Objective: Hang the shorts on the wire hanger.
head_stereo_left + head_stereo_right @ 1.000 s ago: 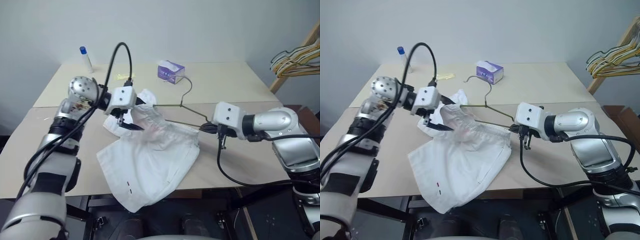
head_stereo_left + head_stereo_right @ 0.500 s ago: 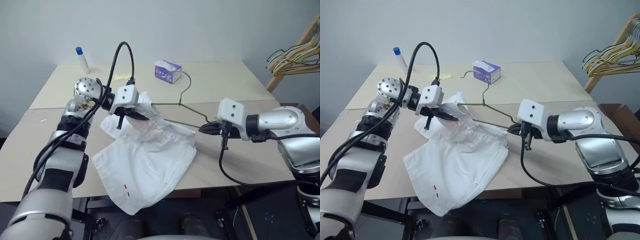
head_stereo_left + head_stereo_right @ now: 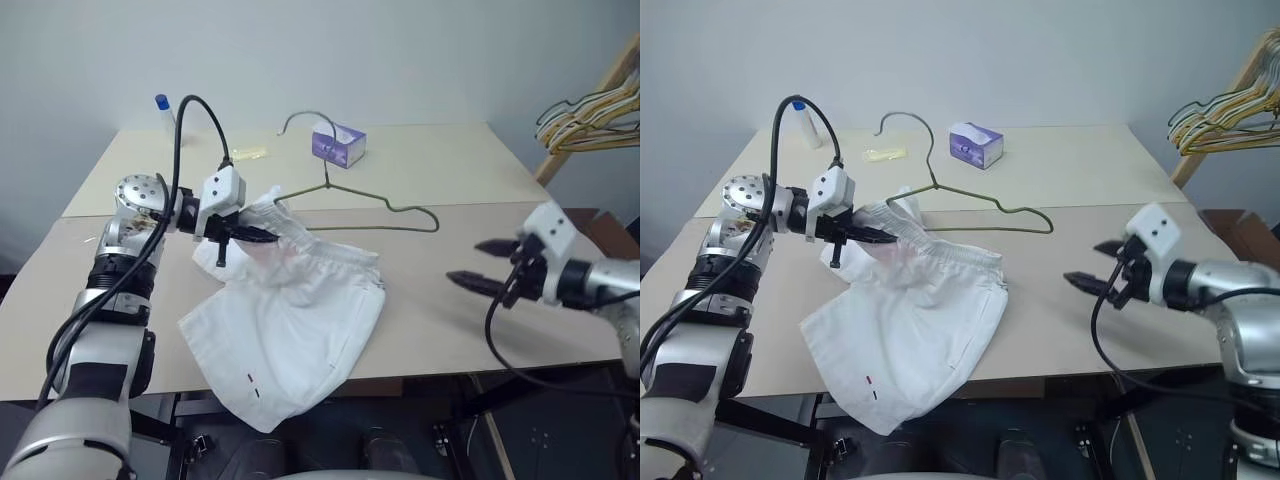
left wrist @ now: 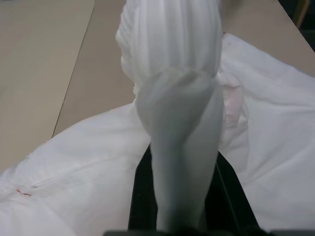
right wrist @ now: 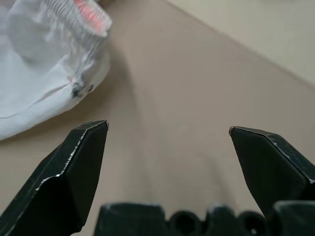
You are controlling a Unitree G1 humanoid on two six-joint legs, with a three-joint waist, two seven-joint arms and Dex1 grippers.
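Just left of the wire hanger (image 3: 360, 205), the gathered waistband of the shorts (image 3: 300, 320) is being pinched by the left gripper (image 3: 262, 236), seemingly to keep it lifted for threading. The thin white cloth is being left draped over the table's (image 3: 450, 180) near edge. Well right of the hanger, the right gripper (image 3: 482, 264) is being held wide and empty.

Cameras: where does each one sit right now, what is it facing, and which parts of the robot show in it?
Head eyes: look down over the table; both arms, shorts, wire hanger.
Left wrist: looks along the left gripper, shut on the shorts' waistband; fingers show.
Right wrist: faces bare tabletop; open right gripper.
Shared: both wrist views catch the shorts.
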